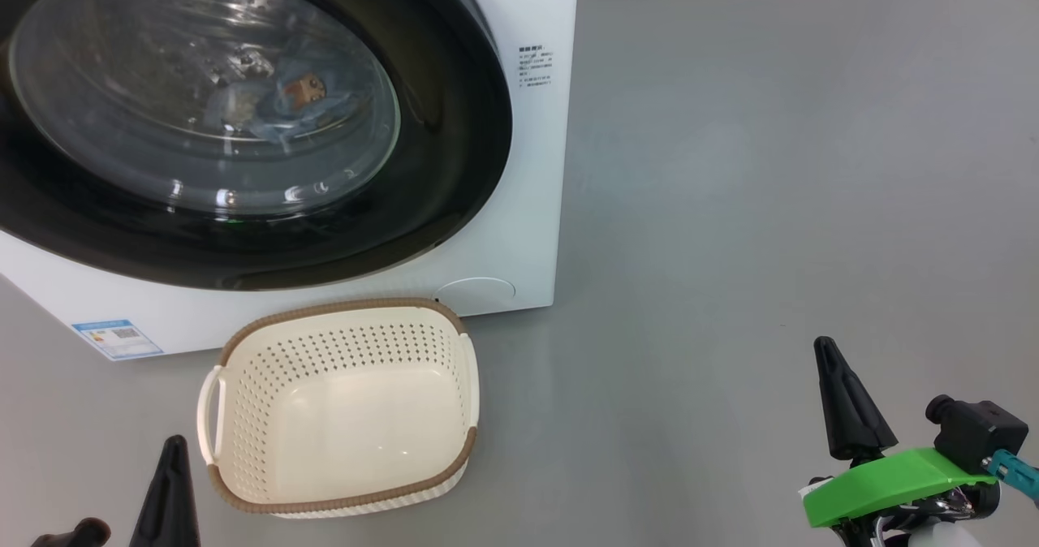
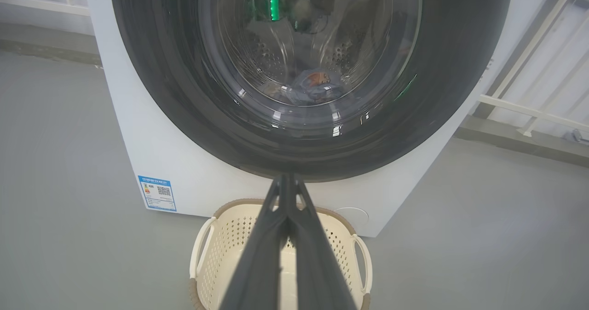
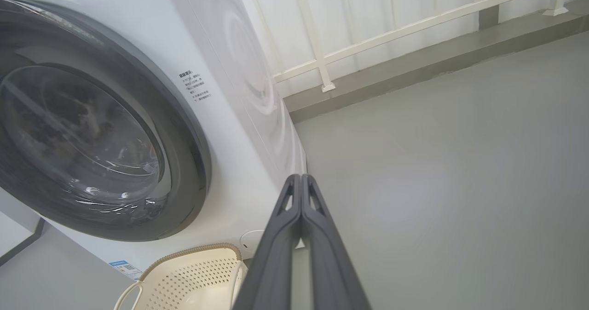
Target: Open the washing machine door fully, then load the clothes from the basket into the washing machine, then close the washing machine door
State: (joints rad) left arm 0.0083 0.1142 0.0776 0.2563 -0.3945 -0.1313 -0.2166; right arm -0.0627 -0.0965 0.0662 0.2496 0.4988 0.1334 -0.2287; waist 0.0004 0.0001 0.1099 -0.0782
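Left claw [image 2: 286, 181] and right claw [image 3: 301, 180] sit pinched shut on nothing, clear of the empty basket [image 1: 325, 352] before the washing machine [image 1: 536, 206], seemingly because the clothes [image 1: 284, 101] already lie inside behind the closed washing machine door [image 1: 454, 165].

The head view looks steeply down, close on the washing machine [image 1: 536, 165] front and the basket [image 1: 349, 352] on the floor [image 1: 771, 206]. The left wrist view faces the washing machine door [image 2: 313, 61] squarely beyond its fingers [image 2: 257, 264]. The right wrist view looks obliquely, machine left of its fingers [image 3: 276, 255]. All share door and basket.
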